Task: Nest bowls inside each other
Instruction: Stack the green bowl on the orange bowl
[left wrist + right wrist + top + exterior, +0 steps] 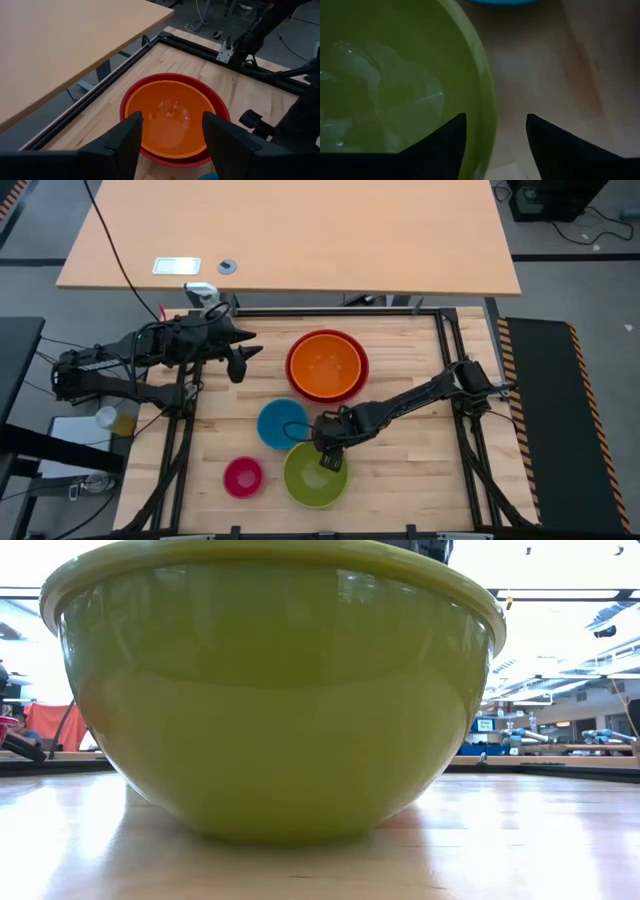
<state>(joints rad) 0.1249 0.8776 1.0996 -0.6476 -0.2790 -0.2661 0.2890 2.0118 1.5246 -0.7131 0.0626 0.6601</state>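
An orange bowl (326, 365) sits nested in the red bowl (291, 376) at the far middle of the table; the left wrist view shows the orange bowl (167, 120) and the red bowl's rim (220, 107). A blue bowl (280, 423), a pink bowl (243, 477) and a lime green bowl (312, 478) stand apart on their bases. My right gripper (330, 457) (495, 125) is open, pointing down over the green bowl's far rim (487, 100), one finger above the inside, one outside. My left gripper (240, 365) (172, 125) hangs open above the table, left of the red bowl.
Black frame rails (445, 360) run around the wooden table (410, 470). A larger tabletop (300, 230) lies beyond the far edge. Bare wood shows at the near right. The green bowl (270, 690) fills the low view.
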